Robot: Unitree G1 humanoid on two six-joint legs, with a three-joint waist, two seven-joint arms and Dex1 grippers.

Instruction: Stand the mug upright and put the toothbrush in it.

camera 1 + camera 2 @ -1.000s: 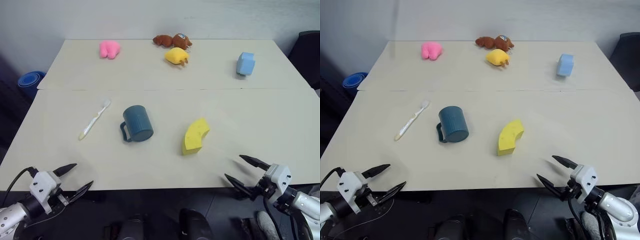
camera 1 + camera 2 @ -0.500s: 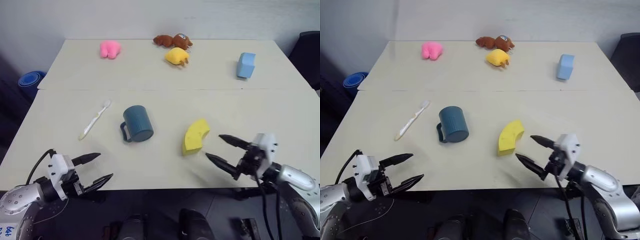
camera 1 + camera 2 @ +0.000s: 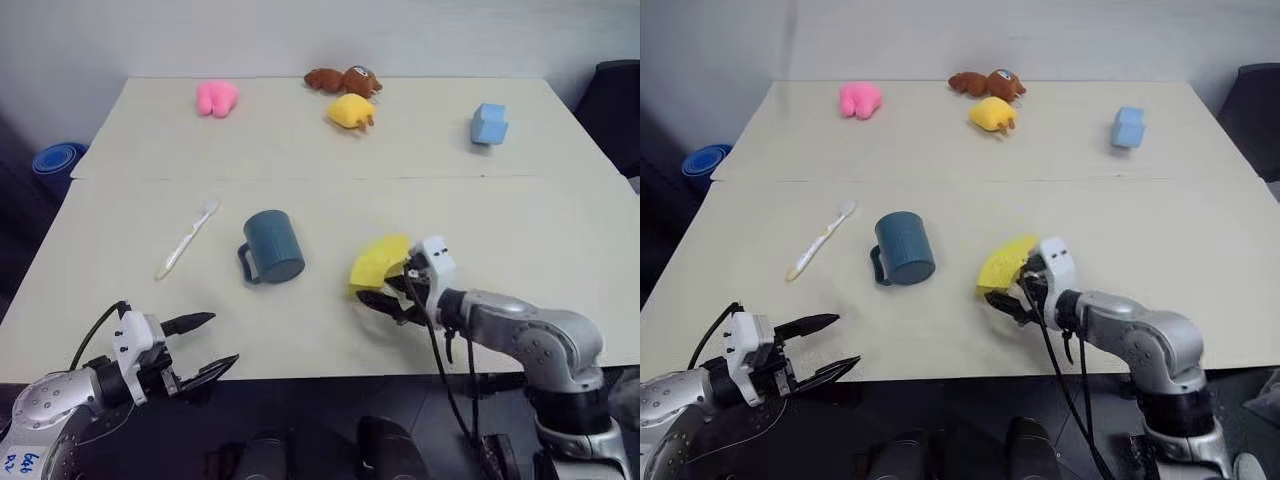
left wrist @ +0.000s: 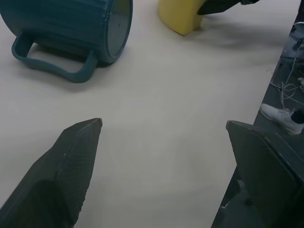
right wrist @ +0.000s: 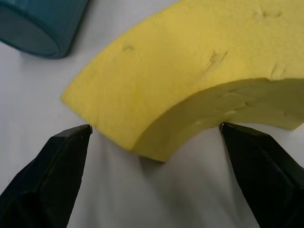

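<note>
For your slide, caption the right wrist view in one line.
Open right end effector facing a curved yellow foam piece, the mug lying beyond.

Silver arms, black cables, blk pointed fingers (image 3: 190,321)

Two cream tables (image 3: 300,140) pushed together against a pale wall (image 3: 300,35)
</note>
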